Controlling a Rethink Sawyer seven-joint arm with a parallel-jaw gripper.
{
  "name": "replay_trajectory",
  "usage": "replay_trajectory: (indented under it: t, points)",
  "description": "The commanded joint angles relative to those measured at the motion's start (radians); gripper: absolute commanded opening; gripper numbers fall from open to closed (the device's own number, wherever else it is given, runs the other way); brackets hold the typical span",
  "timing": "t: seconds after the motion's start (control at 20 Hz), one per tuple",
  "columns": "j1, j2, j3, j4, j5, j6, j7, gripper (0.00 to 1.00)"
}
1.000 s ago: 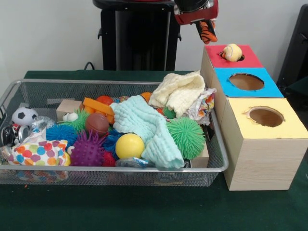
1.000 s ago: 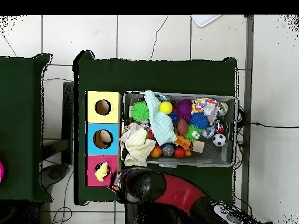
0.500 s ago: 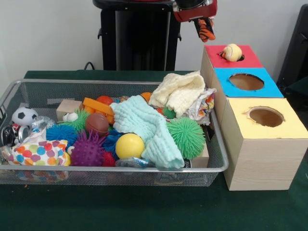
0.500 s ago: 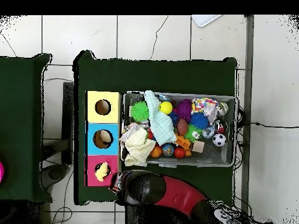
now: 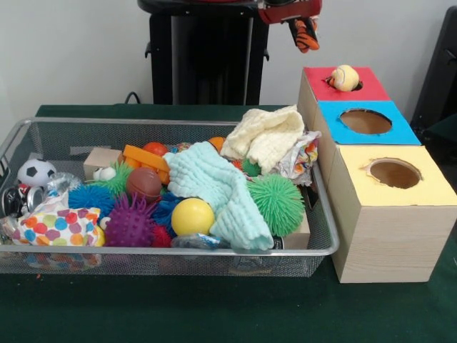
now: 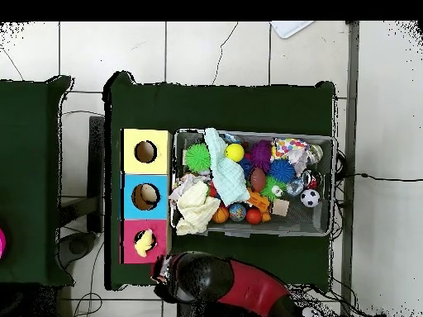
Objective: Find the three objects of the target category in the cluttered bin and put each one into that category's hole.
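Observation:
The wire mesh bin (image 5: 178,251) fills the left of the table, packed with balls, spiky toys and cloths; it also shows in the overhead view (image 6: 327,144). The red-ringed hole (image 5: 361,85) tops the far box. A pale yellow round toy (image 5: 345,77) sits in it, sticking out; from above the toy (image 6: 145,243) covers only part of the hole (image 6: 136,237). My gripper (image 5: 305,33) hangs at the top edge, above and left of the red box. Its tip looks orange and black striped. In the overhead view the gripper (image 6: 166,269) is beside the red box.
A blue-ringed hole (image 5: 365,121) and a yellow-ringed hole (image 5: 394,173) top the nearer boxes. The bin holds a green spiky ball (image 5: 276,204), a yellow ball (image 5: 192,216), a mint cloth (image 5: 214,182), a cream cloth (image 5: 268,136) and a small football (image 5: 36,172).
My gripper has risen towards the top edge and drawn back from the red box. The yellow toy stays in the red hole. The bin's contents have not moved.

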Motion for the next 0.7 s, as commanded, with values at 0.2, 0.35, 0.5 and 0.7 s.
replay_trajectory:
  t: [0.2, 0.35, 0.5, 0.7]
  points:
    - [-0.049, 0.049, 0.144, 0.051, 0.123, -0.182, 0.264, 0.00]
    - [-0.056, 0.065, 0.172, 0.059, 0.129, -0.217, 0.279, 0.00]
    - [-0.057, 0.079, 0.195, 0.064, 0.131, -0.254, 0.299, 0.00]
    - [-0.053, 0.126, 0.221, 0.052, 0.125, -0.320, 0.315, 0.00]
